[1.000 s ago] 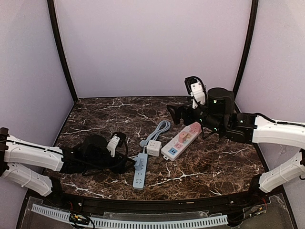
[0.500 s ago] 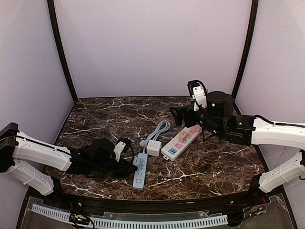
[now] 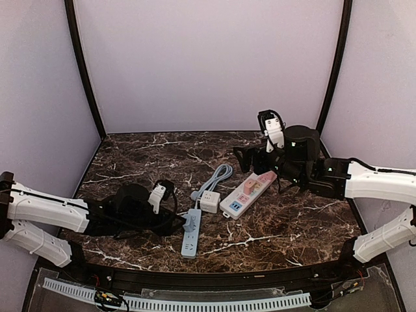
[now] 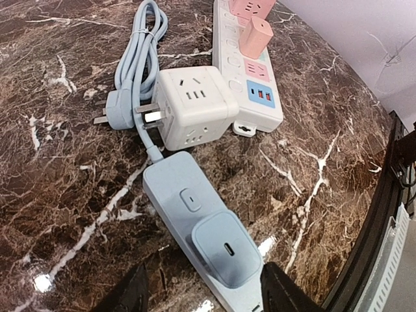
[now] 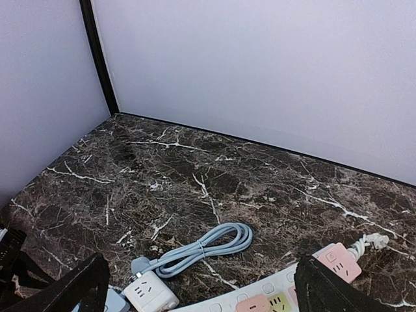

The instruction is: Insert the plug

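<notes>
Your left claw (image 4: 205,276) has its fingers apart, straddling the blue charger (image 4: 225,250) that sits on the blue strip (image 4: 179,195), probably to steady it. The strip's plug (image 4: 116,110) lies loose on the bench (image 4: 65,195) beside the white cube socket (image 4: 195,104). Your right claw (image 5: 201,270) hangs wide open, empty, above the white strip (image 3: 242,198).

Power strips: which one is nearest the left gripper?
The slim light-blue strip carrying the blue charger block; it lies between the fingers of the left gripper. The white strip with pink adapters sits farther off.
</notes>
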Controlling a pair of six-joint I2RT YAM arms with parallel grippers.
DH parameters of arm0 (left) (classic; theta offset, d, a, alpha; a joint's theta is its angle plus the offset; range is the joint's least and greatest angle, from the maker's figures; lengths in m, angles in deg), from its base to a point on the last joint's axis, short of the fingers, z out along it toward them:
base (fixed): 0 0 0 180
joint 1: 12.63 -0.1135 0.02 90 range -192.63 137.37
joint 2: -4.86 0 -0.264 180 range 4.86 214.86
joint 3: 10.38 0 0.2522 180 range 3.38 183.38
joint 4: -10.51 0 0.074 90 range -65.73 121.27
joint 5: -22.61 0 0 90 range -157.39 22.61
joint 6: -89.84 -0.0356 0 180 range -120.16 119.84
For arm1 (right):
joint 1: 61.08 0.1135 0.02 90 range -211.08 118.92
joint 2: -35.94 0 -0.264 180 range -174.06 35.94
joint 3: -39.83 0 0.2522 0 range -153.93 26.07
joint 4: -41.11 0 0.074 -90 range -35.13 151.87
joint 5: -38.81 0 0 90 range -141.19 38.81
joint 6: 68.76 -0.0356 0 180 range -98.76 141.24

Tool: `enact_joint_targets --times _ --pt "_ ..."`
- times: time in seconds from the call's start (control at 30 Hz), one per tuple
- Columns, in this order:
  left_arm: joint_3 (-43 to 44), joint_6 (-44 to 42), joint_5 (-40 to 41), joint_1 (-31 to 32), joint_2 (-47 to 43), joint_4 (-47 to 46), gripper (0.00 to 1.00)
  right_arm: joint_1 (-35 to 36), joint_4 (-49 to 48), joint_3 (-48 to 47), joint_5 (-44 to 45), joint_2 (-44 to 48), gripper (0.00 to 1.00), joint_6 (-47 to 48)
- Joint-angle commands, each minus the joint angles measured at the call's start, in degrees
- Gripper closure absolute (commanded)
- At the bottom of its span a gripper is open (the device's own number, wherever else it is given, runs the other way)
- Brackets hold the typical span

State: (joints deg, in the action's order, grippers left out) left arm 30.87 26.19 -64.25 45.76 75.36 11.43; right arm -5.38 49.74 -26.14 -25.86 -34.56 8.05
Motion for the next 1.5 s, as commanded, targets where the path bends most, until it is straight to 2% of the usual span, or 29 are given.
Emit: enact_joint_targets --times 0.0,0.1,0.23,0.57,0.9,1.2,1.47 --pt "2.48 -0.48 1.98 0.15 2.85 -0.49 0.43 -0.33 -0.87 0.22 -0.71 -0.36 0.01 -0.97" --pt "3.73 -0.38 1.46 0.15 5.93 -1.17 0.46 -0.33 -0.91 0.22 -0.80 -0.67 0.01 -0.96" --pt "4.73 -0.38 0.77 0.20 8.44 -1.86 0.57 -0.34 -1.17 0.64 -0.73 -0.69 0.01 -0.96" --pt "4.70 -0.24 1.30 0.15 10.59 0.36 0.67 -0.33 -1.21 0.97 -0.95 -0.52 0.01 -1.43" --pt "1.19 1.32 0.44 0.17 11.56 0.13 0.69 -0.33 0.73 0.06 -0.81 -1.24 0.01 -2.08" --pt "-1.89 3.82 0.04 0.14 15.88 -0.82 0.72 -0.33 1.95 -0.69 -0.80 -1.82 0.01 -2.62" --pt "-6.58 7.40 4.33 0.16 10.95 0.66 0.78 -0.33 3.01 -1.74 -1.22 -2.58 0.02 -2.99"
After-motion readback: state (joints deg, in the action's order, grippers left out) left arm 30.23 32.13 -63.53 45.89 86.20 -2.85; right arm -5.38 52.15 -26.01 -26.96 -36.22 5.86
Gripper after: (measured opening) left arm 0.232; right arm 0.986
